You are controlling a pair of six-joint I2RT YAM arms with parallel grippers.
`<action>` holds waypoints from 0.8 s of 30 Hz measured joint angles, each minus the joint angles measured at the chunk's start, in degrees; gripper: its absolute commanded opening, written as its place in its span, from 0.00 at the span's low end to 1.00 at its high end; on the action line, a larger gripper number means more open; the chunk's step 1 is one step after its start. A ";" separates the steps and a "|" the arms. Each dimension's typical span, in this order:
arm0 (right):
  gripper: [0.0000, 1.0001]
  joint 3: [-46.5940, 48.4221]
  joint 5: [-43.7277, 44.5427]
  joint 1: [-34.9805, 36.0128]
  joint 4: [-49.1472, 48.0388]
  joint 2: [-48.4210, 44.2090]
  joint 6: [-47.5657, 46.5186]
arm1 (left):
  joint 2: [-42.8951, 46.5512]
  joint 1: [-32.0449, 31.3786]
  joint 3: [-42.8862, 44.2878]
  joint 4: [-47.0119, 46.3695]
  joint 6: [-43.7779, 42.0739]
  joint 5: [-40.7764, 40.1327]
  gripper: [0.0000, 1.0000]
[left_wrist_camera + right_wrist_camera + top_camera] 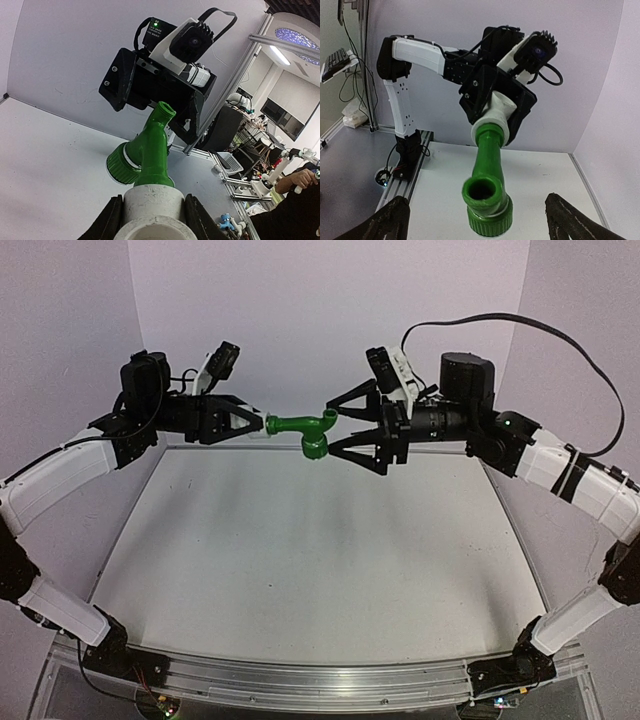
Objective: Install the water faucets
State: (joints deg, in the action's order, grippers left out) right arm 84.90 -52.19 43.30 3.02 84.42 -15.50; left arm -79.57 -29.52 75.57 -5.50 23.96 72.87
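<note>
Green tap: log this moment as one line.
left gripper: shut on white fitting | green tap: in fitting, midair | right gripper: open, fingers flanking tap

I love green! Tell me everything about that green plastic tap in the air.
The green plastic tap looks shiny, with a straight stem, an open round mouth and a ribbed collar pointing down. It hangs level above the table, stem plugged into a white plastic fitting clamped by the left gripper. The open right gripper straddles its far end without touching.

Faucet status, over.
Left claw shut on white fitting, green tap sticking out, mid-air. Right claw open, straddling tap's end, not touching. Nothing in the way.
</note>
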 measured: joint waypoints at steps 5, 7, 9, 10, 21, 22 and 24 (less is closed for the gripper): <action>0.69 2.13 -0.40 1.00 -4.95 3.26 5.64 | 0.00 -0.03 0.00 0.01 0.05 -0.76 0.00; 0.62 3.55 -0.42 1.28 -6.46 5.73 7.40 | 0.00 -0.05 0.00 0.02 0.05 -1.04 0.00; 0.49 4.15 -0.45 1.44 -7.23 7.74 9.19 | 0.00 -0.07 0.00 0.02 0.02 -1.19 0.00; 0.41 4.15 -0.47 1.50 -7.55 8.64 10.32 | 0.00 -0.07 0.02 0.02 0.00 -1.17 0.00; 0.00 5.05 1.99 1.53 -9.60 10.13 24.13 | 0.78 0.23 0.12 1.59 -21.69 -5.78 0.00; 0.00 5.37 2.06 1.65 -9.68 10.13 26.67 | 1.79 0.07 -0.24 1.86 -27.50 -6.83 0.00; 0.00 6.23 1.98 2.02 -10.06 10.13 31.88 | 3.61 -0.42 -0.42 2.39 -38.28 -8.64 0.00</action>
State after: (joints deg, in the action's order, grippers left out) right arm 91.14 -50.21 45.31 -7.04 94.54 16.38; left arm -75.96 -29.94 75.16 -3.10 -14.31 64.24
